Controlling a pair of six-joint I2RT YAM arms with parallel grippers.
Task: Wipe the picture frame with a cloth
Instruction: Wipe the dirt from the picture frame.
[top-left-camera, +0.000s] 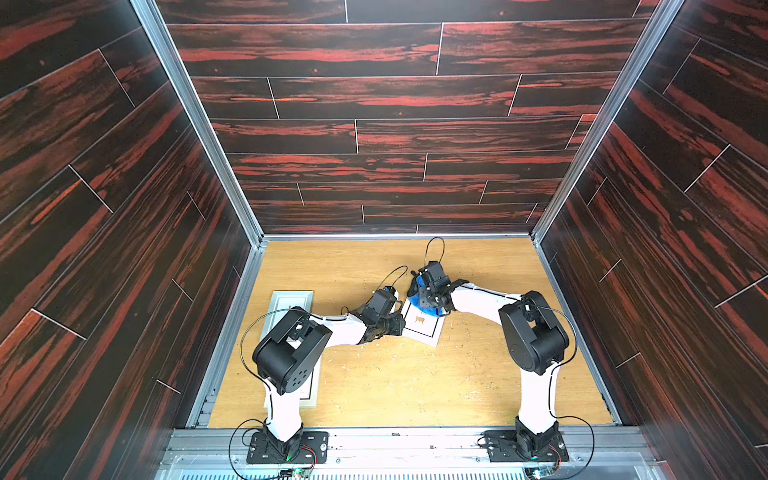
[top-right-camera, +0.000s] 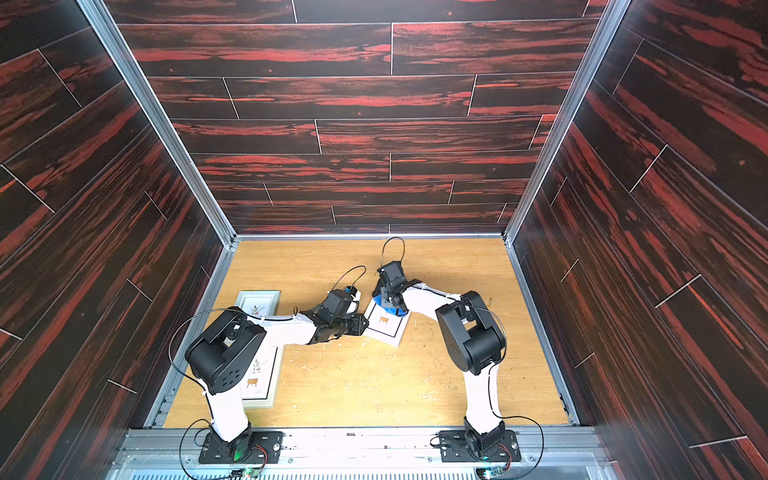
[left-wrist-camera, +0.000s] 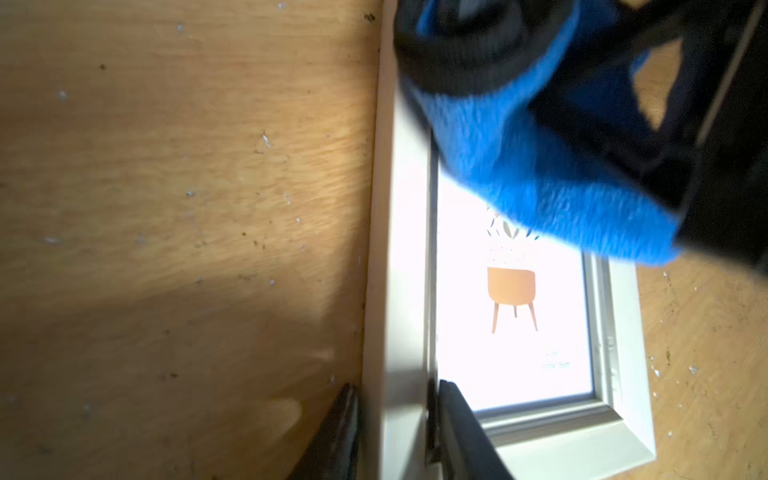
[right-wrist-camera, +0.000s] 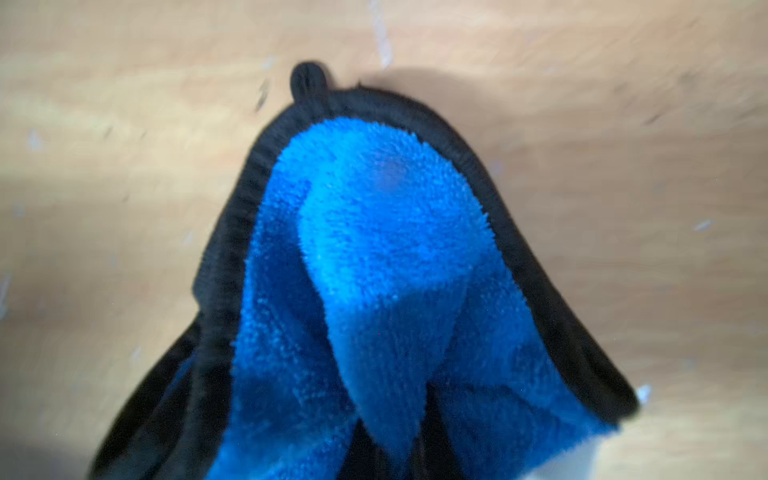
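**Fig.** Both arms meet over the middle of the wooden table (top-left-camera: 395, 386). The left gripper (left-wrist-camera: 395, 440) is clenched on the picture frame (left-wrist-camera: 582, 453). One finger (left-wrist-camera: 336, 432) sits outside the white side rail and the other against its inner face (best seen in the left wrist view). In both top views the frame (top-left-camera: 424, 330) (top-right-camera: 388, 328) lies askew near the table's centre. Its print shows an orange pot on legs (left-wrist-camera: 511, 291). The right gripper (right-wrist-camera: 392, 461) is closed tight on the cloth (right-wrist-camera: 374, 249), which is bunched, blue and fluffy, with black edging and a small black loop (right-wrist-camera: 307, 79). The cloth lies over the frame's far end, covering the upper part of the print. Two further frames (top-right-camera: 257, 301) (top-right-camera: 259, 380) lie along the table's left side, partly beneath the left arm, well apart from the cloth
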